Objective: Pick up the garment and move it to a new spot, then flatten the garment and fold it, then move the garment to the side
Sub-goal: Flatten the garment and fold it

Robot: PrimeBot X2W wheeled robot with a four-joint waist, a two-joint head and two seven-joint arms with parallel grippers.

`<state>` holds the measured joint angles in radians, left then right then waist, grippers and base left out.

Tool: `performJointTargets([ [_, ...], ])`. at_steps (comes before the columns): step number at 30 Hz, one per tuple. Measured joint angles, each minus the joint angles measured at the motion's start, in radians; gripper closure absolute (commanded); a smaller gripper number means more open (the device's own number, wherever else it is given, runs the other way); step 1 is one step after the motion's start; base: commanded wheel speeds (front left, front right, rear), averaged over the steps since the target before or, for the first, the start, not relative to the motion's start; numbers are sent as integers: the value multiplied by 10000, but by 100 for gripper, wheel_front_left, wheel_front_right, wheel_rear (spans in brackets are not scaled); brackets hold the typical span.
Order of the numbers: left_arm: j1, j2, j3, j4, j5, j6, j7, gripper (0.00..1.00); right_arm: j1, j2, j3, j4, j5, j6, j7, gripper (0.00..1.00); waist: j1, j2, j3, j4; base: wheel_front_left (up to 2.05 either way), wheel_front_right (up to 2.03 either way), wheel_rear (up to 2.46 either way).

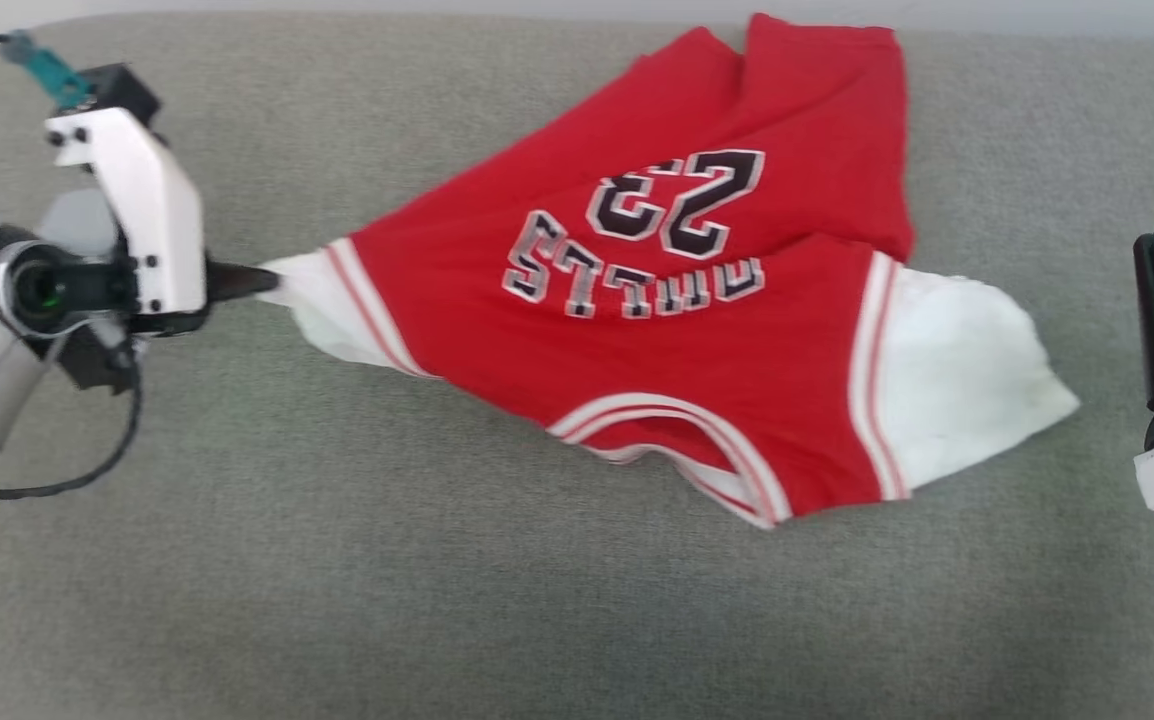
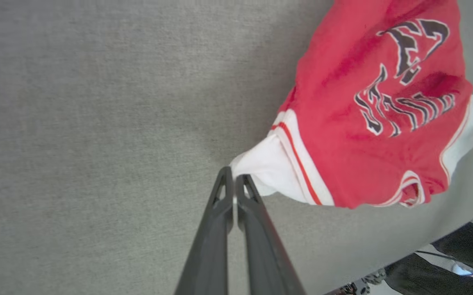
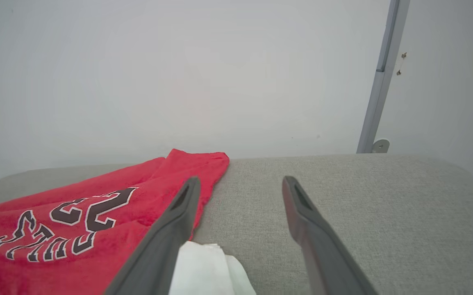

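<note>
The garment [image 1: 677, 330], a red jersey with white sleeves and black "BULLS 23" lettering, lies crumpled on the grey cushion, print up and reading upside down from the head. My left gripper [image 1: 262, 283] is shut on the tip of its white left-hand sleeve [image 1: 322, 310], which is stretched out to the left. In the left wrist view the two fingers [image 2: 233, 182] pinch that white sleeve [image 2: 267, 168] at its edge. My right gripper [image 3: 238, 184] stands open with nothing in it, at the right edge of the head view [image 1: 1152, 262], just right of the other white sleeve [image 1: 967, 375].
The grey fabric cushion [image 1: 357, 560] spreads wide in front of and left of the jersey. A white wall [image 3: 179, 73] and a grey upright post [image 3: 378, 82] stand behind its far edge.
</note>
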<state>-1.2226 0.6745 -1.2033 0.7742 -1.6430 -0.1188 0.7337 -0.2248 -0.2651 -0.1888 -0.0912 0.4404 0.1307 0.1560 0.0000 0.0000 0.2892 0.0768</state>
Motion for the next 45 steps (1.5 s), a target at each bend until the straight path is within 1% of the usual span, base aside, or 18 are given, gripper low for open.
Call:
performJointTargets([
  [3, -18, 117, -182, 307, 552, 295, -397, 100, 23, 29, 54, -59, -12, 0, 90, 0, 0, 0, 82, -191, 0, 0, 0],
  [5, 12, 119, -238, 412, 727, 313, -504, 100, 44, 40, 63, -73, -21, 0, 125, 0, 0, 0, 104, -272, 0, 0, 0],
  [10, 412, -94, -447, 1126, 1626, 393, -1519, 100, 106, 2, 186, -188, -100, 0, 313, 0, 0, 0, 279, -683, 0, 0, 0],
  [16, 807, -397, -173, 1975, 1384, 209, -2339, 100, 107, -90, 288, -376, -123, 0, 564, 0, 0, 0, 634, -1006, 0, 0, 0],
  [17, 805, -454, -109, 2044, 1384, 157, -2516, 89, 107, -111, 341, -380, -125, 0, 635, 0, 0, 0, 655, -988, 0, 0, 0],
  [18, 804, -520, -27, 2079, 1369, 123, -2738, 58, 108, -142, 399, -380, -127, 0, 715, 0, 0, 0, 659, -950, 0, 0, 0],
  [19, 800, -552, 13, 2061, 1377, 44, -3001, 13, 106, -190, 483, -387, -165, 0, 790, 0, 0, 0, 654, -904, 0, 0, 0],
  [20, 800, -564, 63, 1983, 1392, 4, -3262, 0, 105, -263, 593, -385, -213, 0, 907, 0, 0, -1, 639, -851, 0, 0, 0],
  [24, 814, -654, 314, 1536, 1342, -84, -4222, 0, 109, -848, 1241, -372, -470, 0, 1494, 0, 0, 0, 516, -568, 0, 0, 0],
  [31, 1697, -376, 468, 384, 1638, -92, -6416, 0, 8, -2247, 2201, -234, -456, 2, 2725, 0, 0, 0, 231, 127, 0, 0, 0],
  [34, 2152, -435, 508, 86, 1921, -92, -7708, 0, -134, -2934, 2529, -153, -242, 2, 3381, 0, 0, 0, 107, 430, 0, 0, 0],
  [36, 2533, -522, 518, -113, 2245, 6, -8742, 0, -151, -3390, 2784, -100, -12, 2, 3908, 0, 0, 0, 45, 635, 0, 0, 0],
  [38, 2918, -631, 497, -393, 2713, 245, -9639, 0, -224, -3804, 3010, -59, 261, 2, 4481, 0, 0, 0, 4, 817, 0, 0, 0],
  [40, 3194, -788, 640, -788, 3244, 627, -9906, 0, -317, -4240, 3150, -15, 566, 2, 5056, 0, 0, 0, 1, 990, 0, 0, 0],
  [41, 3373, -872, 928, -1045, 3517, 857, -9912, 0, -334, -4433, 3189, 17, 742, 2, 5331, 0, 0, 0, 18, 1076, 0, 0, 0],
  [42, 3581, -993, 1532, -1398, 3789, 1118, -9925, 0, -352, -4571, 3189, 71, 876, 2, 5570, 0, 0, 0, 47, 1153, 0, 0, 0],
  [44, 4001, -1097, 2815, -2251, 4844, 1572, -9942, 0, -546, -4767, 3156, 213, 1087, 2, 5952, 0, 0, 0, 156, 1279, 0, 0, 0],
  [45, 4346, -1195, 3434, -2729, 5459, 1893, -9952, 0, -638, -4865, 3116, 316, 1166, 2, 6119, 0, 0, 0, 214, 1347, 0, 0, 0],
])
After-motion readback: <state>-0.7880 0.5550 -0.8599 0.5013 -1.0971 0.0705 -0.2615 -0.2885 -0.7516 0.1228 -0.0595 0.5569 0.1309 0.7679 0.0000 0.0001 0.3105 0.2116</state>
